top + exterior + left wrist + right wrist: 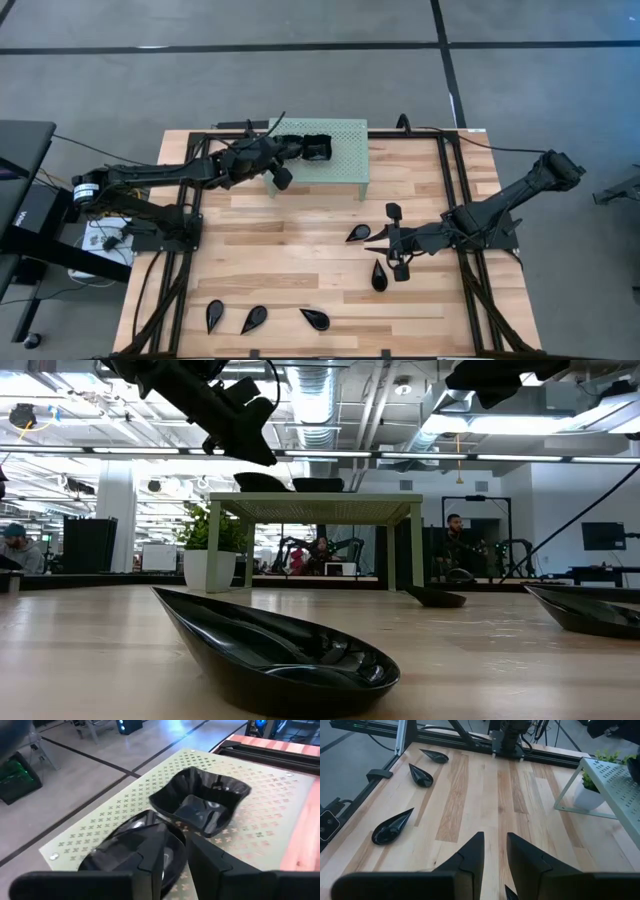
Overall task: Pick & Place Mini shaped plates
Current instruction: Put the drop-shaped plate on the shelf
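Observation:
Two black mini plates sit on the mint-green perforated stand (345, 160): a square wavy-edged one (202, 802) and a roundish one (125, 850). My left gripper (187, 852) is over the stand at the roundish plate and opening; in the low view it (262, 455) hangs just above that plate (262, 481). Several teardrop plates lie on the table on their undersides: two (358, 232) (379, 275) beside my right gripper (374, 246) and three along the near edge (255, 320). My right gripper (495, 847) is slightly open, well above bare wood. My left gripper is letting go of the roundish plate's rim (176, 839), on the side toward the square plate. One finger (150, 855) is over the plate's hollow and the other (215, 860) is outside it. The fingers slant down from the table's left. The plate rests on the stand top.
The stand rests on thin legs at the table's far middle, with a potted plant (205, 550) at its left end. Black frame rails (455, 180) run along the table's sides. Open wood lies between the stand and the near-edge plates. People sit in the room beyond.

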